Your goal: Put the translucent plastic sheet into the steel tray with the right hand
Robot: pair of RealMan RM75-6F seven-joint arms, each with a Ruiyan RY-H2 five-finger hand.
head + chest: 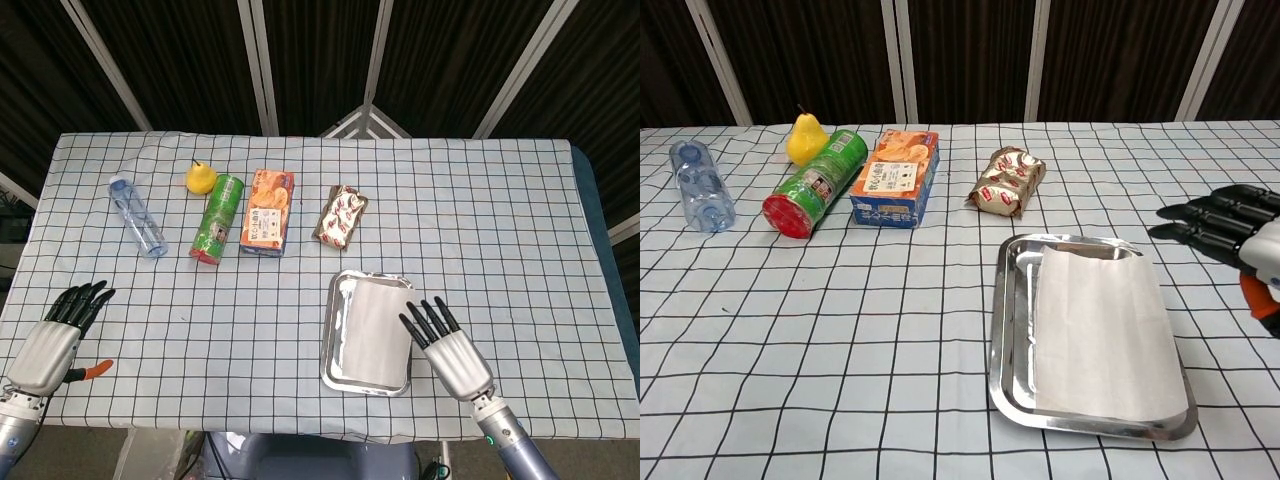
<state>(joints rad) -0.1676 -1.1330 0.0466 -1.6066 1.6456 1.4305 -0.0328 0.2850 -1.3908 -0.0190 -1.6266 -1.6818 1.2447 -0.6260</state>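
Note:
The translucent plastic sheet (pixel 375 328) (pixel 1100 335) lies flat inside the steel tray (pixel 336 330) (pixel 1008 330) at the table's near centre-right. My right hand (pixel 452 350) (pixel 1230 232) hovers just right of the tray with its fingers spread and nothing in it, clear of the sheet. My left hand (pixel 55 335) hovers over the near left corner of the table, fingers apart and empty; only the head view shows it.
Along the far half lie a clear water bottle (pixel 137 217), a yellow pear (pixel 201 178), a green can on its side (pixel 218 231), an orange box (pixel 268 211) and a snack packet (pixel 342 215). The checked cloth (pixel 500 230) covers the table.

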